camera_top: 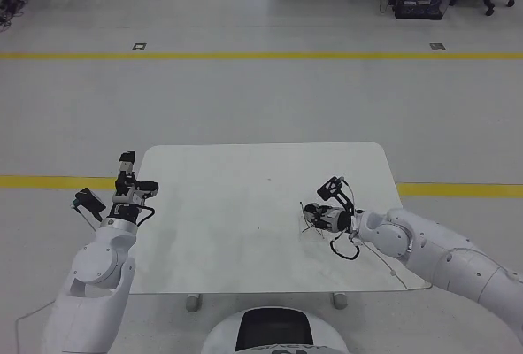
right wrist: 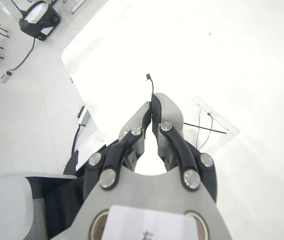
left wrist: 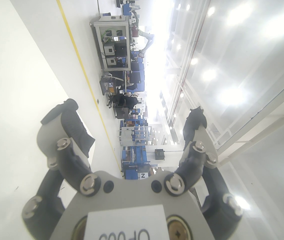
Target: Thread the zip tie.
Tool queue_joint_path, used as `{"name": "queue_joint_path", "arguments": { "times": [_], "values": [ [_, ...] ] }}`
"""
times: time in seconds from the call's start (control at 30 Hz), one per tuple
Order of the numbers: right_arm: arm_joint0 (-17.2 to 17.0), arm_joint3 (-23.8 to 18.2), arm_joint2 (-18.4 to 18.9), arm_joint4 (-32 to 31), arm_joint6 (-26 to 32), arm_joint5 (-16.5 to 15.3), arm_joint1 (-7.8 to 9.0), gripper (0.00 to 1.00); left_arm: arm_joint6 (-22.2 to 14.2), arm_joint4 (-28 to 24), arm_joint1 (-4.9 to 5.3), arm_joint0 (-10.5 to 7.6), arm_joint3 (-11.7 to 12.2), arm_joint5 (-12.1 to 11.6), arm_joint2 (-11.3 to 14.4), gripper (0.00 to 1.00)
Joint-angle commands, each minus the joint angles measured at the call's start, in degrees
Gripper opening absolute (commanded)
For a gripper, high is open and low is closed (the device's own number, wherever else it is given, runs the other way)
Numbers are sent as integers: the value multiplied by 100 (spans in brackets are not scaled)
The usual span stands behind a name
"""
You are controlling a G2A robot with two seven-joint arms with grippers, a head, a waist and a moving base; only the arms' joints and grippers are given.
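Observation:
A thin black zip tie [right wrist: 151, 83] sticks out from between the pads of my right gripper [right wrist: 151, 102], which is shut on it; its small head [right wrist: 147, 76] hangs just past the fingertips above the white table [right wrist: 206, 26]. In the top view the right gripper [camera_top: 310, 212] hovers over the table's right part. A clear flat tray [right wrist: 221, 126] with a few more black zip ties [right wrist: 204, 127] lies on the table beside that gripper. My left gripper [left wrist: 134, 111] stands open and empty, pointing level, straight ahead, and sits at the table's left edge [camera_top: 130, 181].
The white table [camera_top: 243, 221] is bare across its middle and left. A black cable [camera_top: 345, 250] loops from the right wrist near the table's front right corner. A wheeled base [right wrist: 38, 21] and cables stand on the floor beyond the table's edge.

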Motion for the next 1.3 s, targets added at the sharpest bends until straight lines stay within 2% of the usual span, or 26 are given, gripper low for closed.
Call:
{"name": "queue_joint_path", "arguments": {
  "times": [0.0, 0.13, 0.27, 0.57, 0.7, 0.93, 1.03, 1.27],
  "values": [
    [-115, -193, 100, 148, -166, 0, 128, 0, 0, 0, 0, 0, 0, 0, 0, 100],
    [-317, -622, 251, 438, -236, 0, 419, 0, 0, 0, 0, 0, 0, 0, 0, 100],
    [-375, -946, 368, 756, 43, 0, 651, 0, 0, 0, 0, 0, 0, 0, 0, 100],
    [-376, -950, 385, 796, 57, 0, 667, 0, 0, 0, 0, 0, 0, 0, 0, 100],
    [-417, -1028, 543, 1186, 176, 0, 642, 0, 0, 0, 0, 0, 0, 0, 0, 100],
    [-326, -1059, 950, 2151, 1284, 0, 577, 0, 0, 0, 0, 0, 0, 0, 0, 100],
    [-294, -950, 1206, 2688, 1987, 0, 462, 0, 0, 0, 0, 0, 0, 0, 0, 100],
    [-536, -410, 2039, 3666, 3518, 0, 14, 0, 0, 0, 0, 0, 0, 0, 0, 100]
  ]
}}
